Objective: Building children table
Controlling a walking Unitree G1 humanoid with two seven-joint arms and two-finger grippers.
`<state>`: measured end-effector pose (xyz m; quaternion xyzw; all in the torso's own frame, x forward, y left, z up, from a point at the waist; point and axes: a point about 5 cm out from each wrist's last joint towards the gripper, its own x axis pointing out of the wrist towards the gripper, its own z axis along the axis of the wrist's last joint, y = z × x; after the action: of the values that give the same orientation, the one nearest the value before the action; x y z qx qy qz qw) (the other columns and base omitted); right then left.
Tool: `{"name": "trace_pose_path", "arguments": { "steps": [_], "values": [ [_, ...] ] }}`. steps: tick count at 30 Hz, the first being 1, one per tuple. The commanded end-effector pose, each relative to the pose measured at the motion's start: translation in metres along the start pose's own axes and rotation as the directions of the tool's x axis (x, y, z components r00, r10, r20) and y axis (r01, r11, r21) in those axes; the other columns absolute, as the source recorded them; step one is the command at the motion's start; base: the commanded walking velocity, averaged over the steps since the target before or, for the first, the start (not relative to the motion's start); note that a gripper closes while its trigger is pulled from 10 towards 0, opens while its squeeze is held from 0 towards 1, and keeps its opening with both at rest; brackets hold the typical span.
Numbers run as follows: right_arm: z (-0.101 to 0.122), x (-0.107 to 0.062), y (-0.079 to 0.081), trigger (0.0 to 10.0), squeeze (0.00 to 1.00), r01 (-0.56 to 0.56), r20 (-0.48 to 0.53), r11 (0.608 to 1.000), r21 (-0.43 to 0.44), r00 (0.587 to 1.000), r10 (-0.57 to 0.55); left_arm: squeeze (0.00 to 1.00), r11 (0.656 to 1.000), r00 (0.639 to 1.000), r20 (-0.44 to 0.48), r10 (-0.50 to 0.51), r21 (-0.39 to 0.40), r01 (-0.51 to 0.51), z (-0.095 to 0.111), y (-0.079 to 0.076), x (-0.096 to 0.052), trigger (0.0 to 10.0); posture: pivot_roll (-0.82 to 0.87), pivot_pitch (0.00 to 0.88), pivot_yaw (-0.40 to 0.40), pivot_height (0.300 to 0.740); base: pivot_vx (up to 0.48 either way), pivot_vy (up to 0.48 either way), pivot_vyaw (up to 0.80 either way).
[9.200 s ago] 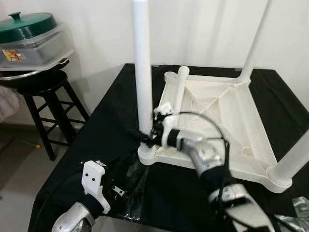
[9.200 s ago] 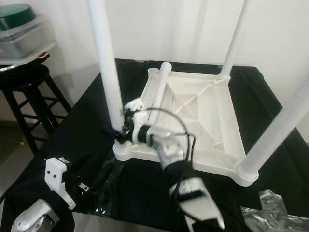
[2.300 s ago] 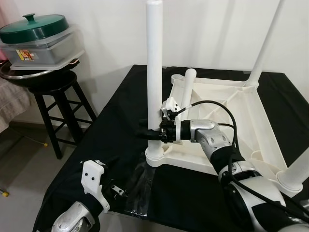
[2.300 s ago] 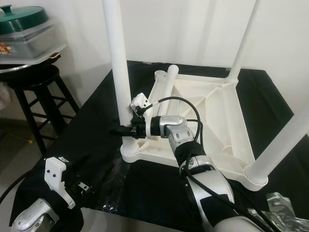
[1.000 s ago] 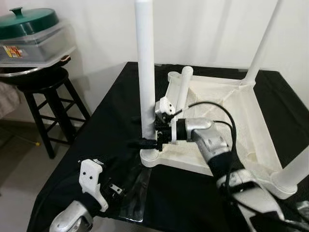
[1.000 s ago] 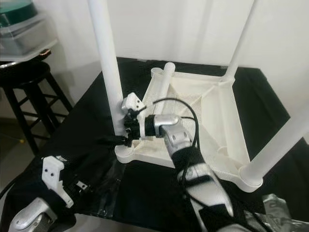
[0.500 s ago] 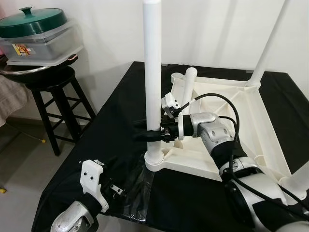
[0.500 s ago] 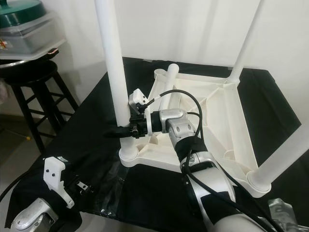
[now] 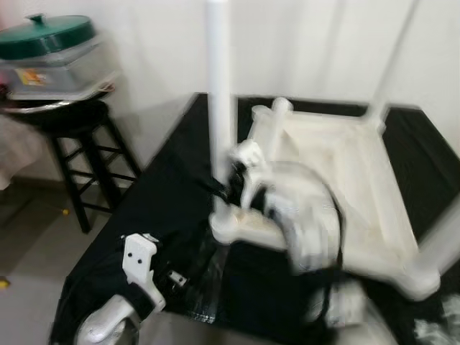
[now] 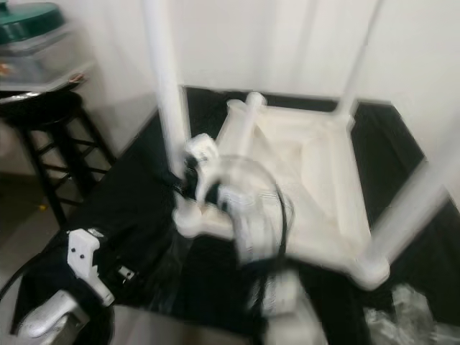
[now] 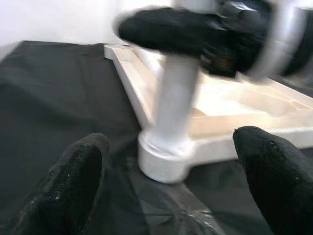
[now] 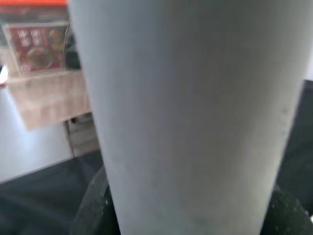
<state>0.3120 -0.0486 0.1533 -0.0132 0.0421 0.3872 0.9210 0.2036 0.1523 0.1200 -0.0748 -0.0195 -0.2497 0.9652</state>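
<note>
Cam shifted; right fingers still clamp leg.

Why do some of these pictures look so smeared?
Both eye views are motion-blurred, worst over the right arm; the table and stool are soft. Left wrist view: leg smeared. Right wrist view: the leg is too close, out of focus.

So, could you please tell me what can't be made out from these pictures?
- Right tool: motion blur in both eye views smears it; its grip on the near table leg can't be judged.
- Right wrist view: that leg sits close up, hiding the socket below.
- Far legs: cut off by the top edge in the eye views.
- Sticker on the container: too blurred to read.
</note>
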Motion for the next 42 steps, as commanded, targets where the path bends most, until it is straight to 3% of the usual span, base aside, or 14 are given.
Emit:
{"name": "trace_pose_path", "arguments": {
  "steps": [1, 5, 6, 7, 8, 9, 18, 19, 21, 22, 28, 29, 32, 42],
  "values": [
    [-0.046, -0.006, 0.01, 0.0, 0.0, -0.036, -0.231, 0.991, 0.126, 0.971, 0.065, 0.0, 1.0, 1.0, -0.009, -0.006, -0.003, 0.006, 0.001, 0.002, -0.001, 10.0, 0.0, 0.074, 0.038, 0.74, 0.0, 0.0, 0.0],
    [-0.047, -0.001, 0.008, 0.0, 0.0, -0.155, -0.28, 0.979, 0.13, 0.942, 0.186, 0.0, 1.0, 1.0, -0.02, -0.017, -0.013, 0.017, 0.001, 0.001, -0.003, 10.0, 0.03, 0.074, 0.027, 0.74, 0.0, 0.0, 0.0],
    [-0.047, 0.0, 0.009, 1.2, 0.0, -0.167, -0.286, 0.977, 0.131, 0.937, 0.199, 0.0, 1.0, 1.0, -0.02, -0.015, -0.013, 0.015, 0.001, 0.001, -0.004, 10.0, 0.03, 0.074, 0.027, 0.74, 0.0, 0.0, 0.0],
    [-0.046, 0.002, 0.009, 6.7, 0.0, -0.181, -0.299, 0.976, 0.118, 0.931, 0.209, 0.0, 1.0, 1.0, -0.016, -0.003, -0.009, 0.003, 0.001, 0.002, -0.004, 10.0, 0.04, 0.072, 0.028, 0.74, 0.0, 0.0, 0.0],
    [-0.046, 0.002, 0.009, 6.7, 0.0, -0.181, -0.299, 0.976, 0.118, 0.931, 0.209, 0.0, 1.0, 1.0, -0.016, -0.003, -0.009, 0.003, 0.001, 0.002, -0.004, 10.0, 0.04, 0.072, 0.028, 0.74, 0.0, 0.0, 0.0],
    [-0.029, 0.008, 0.002, 10.0, 1.0, -0.238, -0.242, 0.966, 0.103, 0.936, 0.257, 0.0, 1.0, 1.0, -0.012, 0.007, -0.005, -0.007, 0.001, 0.002, -0.003, 10.0, 0.04, 0.068, 0.024, 0.74, 0.0, 0.0, 0.0],
    [0.008, 0.011, -0.013, 10.0, 1.0, -0.366, -0.112, 0.93, 0.032, 0.923, 0.367, 0.0, 1.0, 1.0, -0.013, -0.001, -0.006, 0.0, 0.001, 0.002, -0.001, 10.0, 0.04, 0.056, 0.023, 0.74, 0.0, 0.0, 0.0],
    [0.021, 0.007, -0.021, 10.0, 0.68, -0.448, -0.095, 0.893, -0.04, 0.892, 0.443, 0.0, 1.0, 1.0, -0.012, -0.002, -0.008, 0.002, 0.001, 0.002, 0.0, 10.0, 0.04, 0.051, 0.021, 0.74, 0.0, 0.0, 0.0],
    [0.021, 0.007, -0.021, 10.0, 0.68, -0.448, -0.095, 0.893, -0.04, 0.892, 0.443, 0.0, 1.0, 1.0, -0.012, -0.002, -0.008, 0.002, 0.001, 0.002, 0.0, 10.0, 0.04, 0.051, 0.021, 0.74, 0.0, 0.0, 0.0],
    [0.031, 0.003, -0.027, 10.0, 0.0, -0.55, -0.101, 0.832, -0.078, 0.834, 0.542, 0.0, 1.0, 1.0, -0.011, -0.003, -0.009, 0.003, 0.001, 0.002, 0.001, 10.0, 0.04, 0.043, 0.017, 0.74, 0.0, 0.0, 0.0],
    [0.041, 0.003, -0.036, 10.0, 0.0, -0.675, -0.136, 0.732, -0.091, 0.736, 0.663, 0.0, 1.0, 1.0, -0.01, -0.003, -0.008, 0.002, 0.0, 0.002, 0.003, 10.0, 0.05, 0.036, 0.016, 0.74, 0.0, 0.0, 0.0],
    [0.042, 0.007, -0.038, 2.1, 0.0, -0.697, -0.149, 0.714, -0.068, 0.715, 0.683, 0.0, 1.0, 1.0, -0.01, -0.002, -0.008, 0.002, 0.0, 0.001, 0.004, 10.0, 0.05, 0.028, 0.017, 0.74, 0.0, 0.0, 0.0],
    [0.04, 0.011, -0.04, 0.0, 0.0, -0.712, -0.162, 0.701, -0.031, 0.696, 0.7, 0.0, 1.0, 1.0, -0.011, -0.002, -0.007, 0.002, 0.0, 0.001, 0.005, 10.0, 0.06, 0.028, 0.017, 0.74, 0.0, 0.0, 0.0],
    [0.006, 0.005, -0.045, 0.0, 0.0, -0.599, -0.245, 0.8, -0.005, 0.777, 0.58, 0.0, 1.0, 1.0, -0.013, -0.003, -0.01, 0.003, -0.002, -0.001, 0.002, 10.0, 0.06, 0.03, -0.003, 0.74, 0.0, 0.0, 0.0]
  ]
}}
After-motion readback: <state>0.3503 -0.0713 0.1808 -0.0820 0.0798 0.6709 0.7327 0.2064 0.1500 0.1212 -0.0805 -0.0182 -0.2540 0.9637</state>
